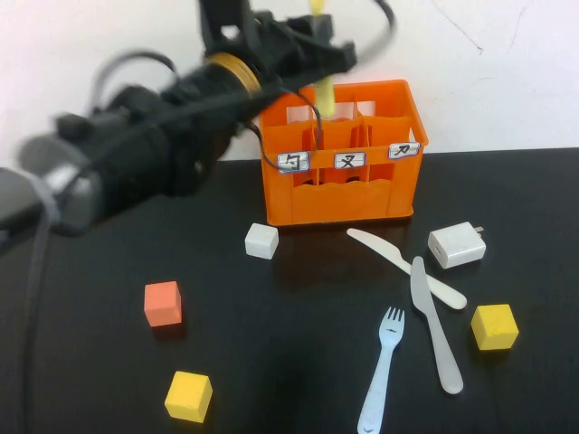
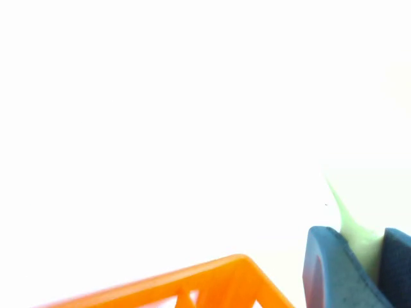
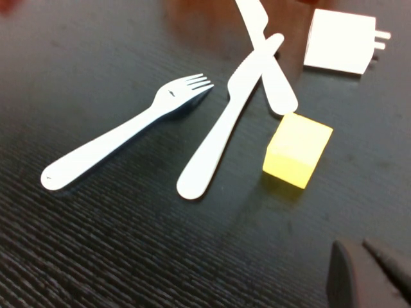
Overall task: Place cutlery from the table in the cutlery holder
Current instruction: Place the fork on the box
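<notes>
Cutlery status: yellow fork (image 1: 322, 90) was held upright above the cutlery holder (image 1: 344, 194), pinched by the left gripper (image 1: 317, 45) over the crate's rear compartments; its lower end already dipped below the holder's back rim, its top stuck out above the fingers; in the left wrist view a pale sliver of the fork (image 2: 352, 226) sat clamped between the blue pads (image 2: 327, 263), with the holder's orange rim (image 2: 212, 273) below and to one side.

Judgement on the step in hand: lowering the fork into a compartment; best done by keeping it vertical, clear of the dividers, descending until most of its length is inside the holder, and only then releasing; letting go too high risks it tipping over the rim; which compartment it hung over could not be told exactly.

Remaining pieces lay in front of the holder, toward its right end: cream-white knife (image 1: 403, 266) nearest, grey knife (image 1: 434, 325) crossing just over it, pale blue-white fork (image 1: 380, 371) farther out; all well apart from the left gripper.

Right gripper (image 3: 369, 276) showed only in its own wrist view, pressed together, empty, hovering near a yellow cube (image 3: 297, 151) beside the knives.
</notes>
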